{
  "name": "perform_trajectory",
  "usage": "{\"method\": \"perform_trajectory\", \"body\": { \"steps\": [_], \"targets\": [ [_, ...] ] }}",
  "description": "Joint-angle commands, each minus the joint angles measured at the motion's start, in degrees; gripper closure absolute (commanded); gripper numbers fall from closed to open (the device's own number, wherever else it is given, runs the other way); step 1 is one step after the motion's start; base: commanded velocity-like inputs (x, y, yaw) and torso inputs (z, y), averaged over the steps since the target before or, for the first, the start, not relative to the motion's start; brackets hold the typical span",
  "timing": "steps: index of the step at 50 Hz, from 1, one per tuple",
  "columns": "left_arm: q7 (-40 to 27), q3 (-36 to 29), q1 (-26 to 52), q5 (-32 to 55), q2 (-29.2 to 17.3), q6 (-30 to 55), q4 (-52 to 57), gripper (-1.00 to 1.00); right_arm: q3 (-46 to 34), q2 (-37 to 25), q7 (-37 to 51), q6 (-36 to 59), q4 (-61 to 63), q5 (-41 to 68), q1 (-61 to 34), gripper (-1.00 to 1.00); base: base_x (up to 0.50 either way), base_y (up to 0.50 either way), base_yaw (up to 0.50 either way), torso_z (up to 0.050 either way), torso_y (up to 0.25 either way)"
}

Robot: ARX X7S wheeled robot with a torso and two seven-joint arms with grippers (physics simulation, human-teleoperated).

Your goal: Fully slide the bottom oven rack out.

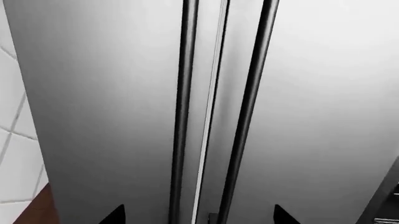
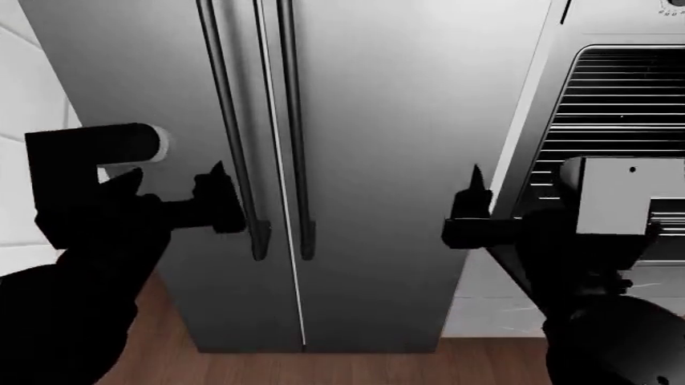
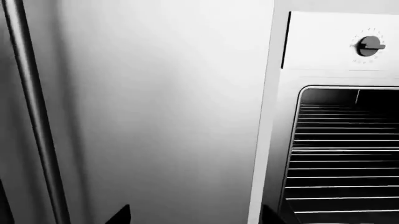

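Note:
The oven (image 2: 557, 72) is at the right in the head view, with a pale surround and an open black cavity. Silver rack wires fill the cavity; the lowest wires, the bottom oven rack (image 2: 599, 172), are partly hidden behind my right arm. In the right wrist view the oven (image 3: 274, 116) shows with widely spaced lower wires (image 3: 337, 186). I cannot clearly separate the two racks. My right gripper (image 2: 471, 200) is open and empty, in front of the fridge's right edge, left of the cavity. My left gripper (image 2: 220, 192) is open and empty, by the fridge handles.
A tall steel fridge (image 2: 374, 120) with two black vertical handles (image 2: 294, 120) fills the middle, also in the left wrist view (image 1: 93, 93). A round knob (image 3: 369, 45) sits on the oven's panel. White tiled wall (image 2: 32, 88) at left, wooden floor (image 2: 321, 365) below.

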State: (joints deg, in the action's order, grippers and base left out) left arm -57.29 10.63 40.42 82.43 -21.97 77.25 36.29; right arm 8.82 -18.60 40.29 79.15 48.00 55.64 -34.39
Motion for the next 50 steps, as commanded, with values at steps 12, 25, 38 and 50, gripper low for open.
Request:
{"method": "perform_trajectory", "body": {
  "steps": [12, 25, 38, 50],
  "targets": [
    [-27.77, -13.22, 30.24, 41.06, -16.01, -2.59, -14.27, -1.00, -13.38, -22.92, 40.96, 0.86, -14.70, 62.14, -35.95, -1.00, 0.00, 0.00, 0.00, 0.000, 0.000],
    [-27.93, -20.72, 39.24, 45.48, -18.14, -4.14, -21.91, -1.00, -17.96, -27.17, 41.03, -1.93, -20.10, 67.86, -41.70, -1.00, 0.00, 0.00, 0.00, 0.000, 0.000],
    [-28.33, -23.22, 40.36, 48.46, -20.27, -8.69, -20.63, -1.00, -24.77, -30.35, 44.44, -4.04, -21.48, 72.35, -49.48, -1.00, 0.00, -0.43, 0.00, 0.000, 0.000],
    [-27.33, -24.59, 40.57, 48.63, -21.11, -9.91, -20.20, -1.00, -25.91, -32.24, 43.51, -6.12, -21.06, 73.75, -48.77, -1.00, 0.00, -0.50, 0.00, 0.000, 0.000]
  ]
}}
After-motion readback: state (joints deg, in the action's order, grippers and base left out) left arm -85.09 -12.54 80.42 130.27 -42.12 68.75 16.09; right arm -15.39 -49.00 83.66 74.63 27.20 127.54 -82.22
